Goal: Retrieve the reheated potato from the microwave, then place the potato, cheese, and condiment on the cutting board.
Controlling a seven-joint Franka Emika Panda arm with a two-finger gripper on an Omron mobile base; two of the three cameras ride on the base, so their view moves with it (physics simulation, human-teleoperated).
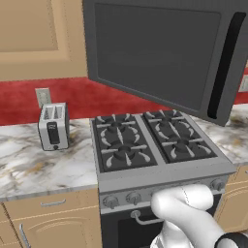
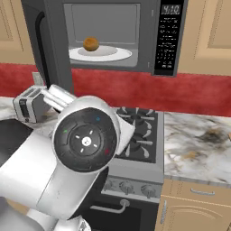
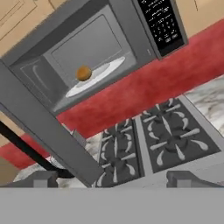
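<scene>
The microwave (image 2: 146, 40) hangs over the range with its wide door (image 1: 160, 53) swung fully open to the left. Inside, the golden-brown potato (image 2: 91, 43) rests on the white round plate (image 2: 118, 55). In the hand view the potato (image 3: 83, 73) sits up and to the left on the plate (image 3: 109, 70), well away from my gripper (image 3: 116, 180). My gripper is open, its two dark fingertips wide apart, with nothing between them. The cheese, the condiment and the cutting board are out of view.
The open door (image 3: 39, 127) juts out over the left burners of the gas stove (image 1: 150, 140). A silver toaster (image 1: 53, 127) stands on the marble counter to the left. More marble counter (image 2: 198, 144) lies right of the stove, under wooden cabinets.
</scene>
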